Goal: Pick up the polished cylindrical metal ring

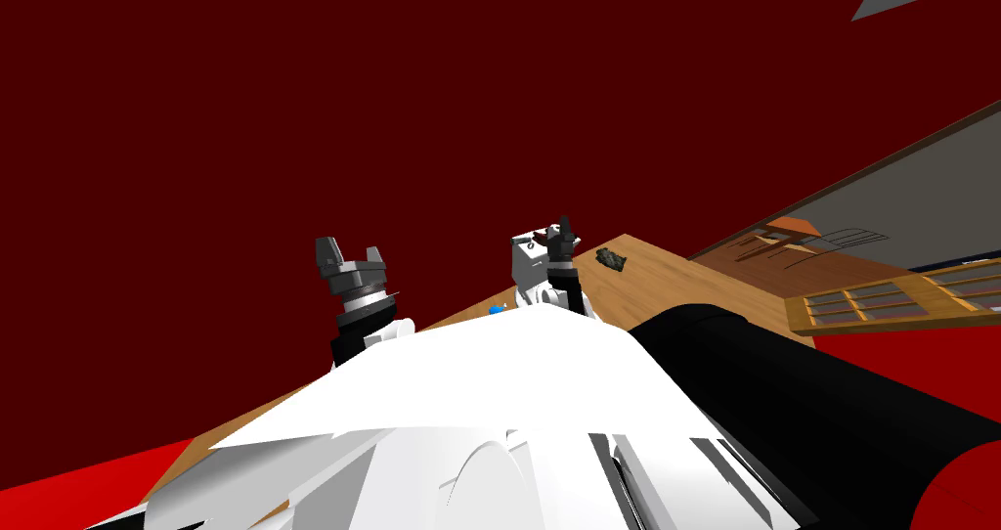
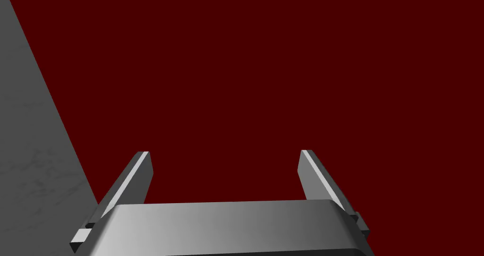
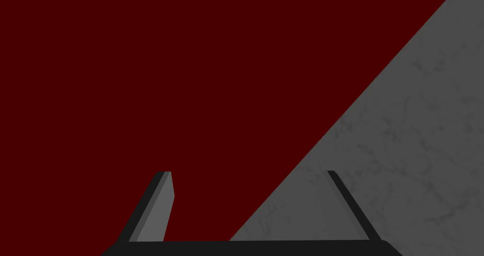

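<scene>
The biggest thing here is the dark red wall (image 1: 293,84), which stands behind the wooden table (image 1: 684,280). I will use the table as the reference. Beyond its far side there is a wooden shelf (image 1: 880,304) with flat compartments, right up against the table's right-hand end in the picture.

Both arms are raised above the near edge of the table. The left gripper (image 1: 350,252) is over the near left part and its fingers are spread, holding nothing. The right gripper (image 1: 557,233) is over the middle of the table. Its own wrist camera also shows the two fingers apart with nothing between them.

On the table top, close to the far edge and just beyond the right gripper, lies a small dark object (image 1: 613,257). I think this is the ring, but its shape is too small to confirm. A tiny blue thing (image 1: 497,309) sits at the near edge of the table.

In my judgement the task is at its beginning: nothing is grasped. What is left is to lower a hand to the object, close on it and lift it.
</scene>
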Available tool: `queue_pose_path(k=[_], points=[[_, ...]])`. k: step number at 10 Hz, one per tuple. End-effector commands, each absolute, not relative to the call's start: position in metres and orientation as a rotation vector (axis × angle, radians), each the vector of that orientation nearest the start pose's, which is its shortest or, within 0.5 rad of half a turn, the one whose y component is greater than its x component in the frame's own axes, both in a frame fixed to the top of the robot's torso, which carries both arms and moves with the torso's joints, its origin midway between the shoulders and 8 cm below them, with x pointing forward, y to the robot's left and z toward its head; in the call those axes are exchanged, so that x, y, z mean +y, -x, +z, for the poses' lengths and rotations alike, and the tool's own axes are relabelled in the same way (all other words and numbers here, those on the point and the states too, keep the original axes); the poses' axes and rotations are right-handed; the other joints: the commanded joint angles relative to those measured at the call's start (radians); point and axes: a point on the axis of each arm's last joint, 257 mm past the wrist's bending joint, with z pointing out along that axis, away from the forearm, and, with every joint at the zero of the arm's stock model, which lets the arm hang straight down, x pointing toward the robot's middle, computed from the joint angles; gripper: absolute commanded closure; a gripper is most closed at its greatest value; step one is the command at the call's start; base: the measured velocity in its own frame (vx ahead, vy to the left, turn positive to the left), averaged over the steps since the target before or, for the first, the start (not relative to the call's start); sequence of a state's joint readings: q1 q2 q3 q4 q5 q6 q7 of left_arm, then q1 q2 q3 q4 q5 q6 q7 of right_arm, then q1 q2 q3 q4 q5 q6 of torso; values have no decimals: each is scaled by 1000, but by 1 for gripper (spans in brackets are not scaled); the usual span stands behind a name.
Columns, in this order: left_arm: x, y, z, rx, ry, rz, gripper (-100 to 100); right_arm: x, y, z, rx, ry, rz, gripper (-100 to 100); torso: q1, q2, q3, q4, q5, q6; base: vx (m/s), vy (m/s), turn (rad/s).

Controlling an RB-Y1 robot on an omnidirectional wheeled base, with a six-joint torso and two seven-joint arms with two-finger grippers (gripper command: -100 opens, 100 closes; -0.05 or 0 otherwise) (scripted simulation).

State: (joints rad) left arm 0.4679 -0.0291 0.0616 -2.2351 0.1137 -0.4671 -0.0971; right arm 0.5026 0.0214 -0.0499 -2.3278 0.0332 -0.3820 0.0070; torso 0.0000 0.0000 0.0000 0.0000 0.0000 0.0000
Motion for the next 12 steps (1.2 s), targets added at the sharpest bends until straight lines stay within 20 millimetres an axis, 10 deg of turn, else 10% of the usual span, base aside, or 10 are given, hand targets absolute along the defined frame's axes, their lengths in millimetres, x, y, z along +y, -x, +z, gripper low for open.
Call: queue_pose_path(k=[1,12], points=[[316,-353,9,572,746,-1222,0,-293,-353,18,709,-677,1194,-100,0,0,0,0,0,0,0,0,0],[316,-353,9,572,746,-1222,0,-277,-371,-52,1078,-529,1063,-100,1,-1,0,0,0,0,11,14,-19]])
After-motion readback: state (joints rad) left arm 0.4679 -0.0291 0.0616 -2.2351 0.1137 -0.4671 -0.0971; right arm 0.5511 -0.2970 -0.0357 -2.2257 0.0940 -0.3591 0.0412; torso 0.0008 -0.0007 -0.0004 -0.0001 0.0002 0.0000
